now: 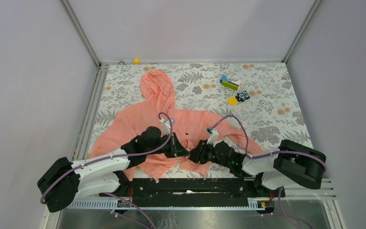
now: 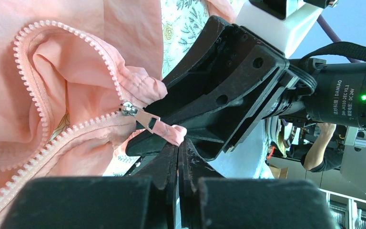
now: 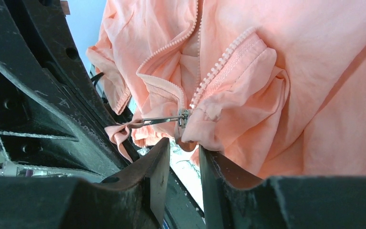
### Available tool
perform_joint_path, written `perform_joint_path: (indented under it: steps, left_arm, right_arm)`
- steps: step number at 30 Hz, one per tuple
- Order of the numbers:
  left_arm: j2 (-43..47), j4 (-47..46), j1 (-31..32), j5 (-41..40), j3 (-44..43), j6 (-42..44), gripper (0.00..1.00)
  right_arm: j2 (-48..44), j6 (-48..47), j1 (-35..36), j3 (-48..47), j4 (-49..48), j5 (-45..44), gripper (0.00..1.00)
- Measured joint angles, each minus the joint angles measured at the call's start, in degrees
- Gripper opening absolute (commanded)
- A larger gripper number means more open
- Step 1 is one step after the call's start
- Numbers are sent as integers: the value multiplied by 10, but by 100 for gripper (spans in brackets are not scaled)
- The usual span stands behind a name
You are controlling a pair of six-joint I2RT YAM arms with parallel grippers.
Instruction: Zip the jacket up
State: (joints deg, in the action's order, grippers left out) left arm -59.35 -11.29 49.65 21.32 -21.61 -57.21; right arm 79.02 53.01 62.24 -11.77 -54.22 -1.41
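In the top view the two arms cross over the lower part of the jacket [image 1: 138, 125], hiding the middle of its hem and much of both cuffs. The zipper cannot be made out from there. The jacket lies flat on the floral table [image 1: 271, 119], its long axis running from the near edge toward the far one, with the hood [image 1: 156, 86] pointing away from the arm bases and the sleeves spread down to either side. A tiny dark mark [image 1: 187, 134] shows on the chest. The wrist views show the slider [image 3: 185, 117] low at the hem, with the rows of teeth [image 2: 17, 57] parted above it. The left gripper [image 2: 177, 151] has its fingers pressed together on the pink pull tab [image 2: 170, 133], which is drawn out sideways from the slider. The right gripper [image 3: 182, 155] has its jaws slightly apart with bunched hem at their mouth; whether they pinch it I cannot tell. Well apart, at the far right, lie a yellow disc [image 1: 232, 100], a green block [image 1: 229, 85] and a dark toy [image 1: 242, 96].
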Motion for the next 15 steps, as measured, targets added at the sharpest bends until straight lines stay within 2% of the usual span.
perform_joint_path:
  steps: [3, 5, 8, 11, 15]
  left_arm:
    - [0, 0, 0, 2, 1, 0, 0]
    - [0, -1, 0, 3, 1, 0, 0]
    - [0, -5, 0, 4, 5, -1, 0]
    - [0, -4, 0, 4, 8, -2, 0]
    - [6, 4, 0, -5, 8, -2, 0]
  right_arm:
    - [7, 7, 1, 0, -11, -7, 39]
    - [14, 10, 2, -1, -19, -10, 37]
    - [26, 16, 3, -5, -23, -11, 26]
    - [33, 24, 4, -7, -23, -12, 1]
    - [31, 59, 5, -11, 8, -27, 0]
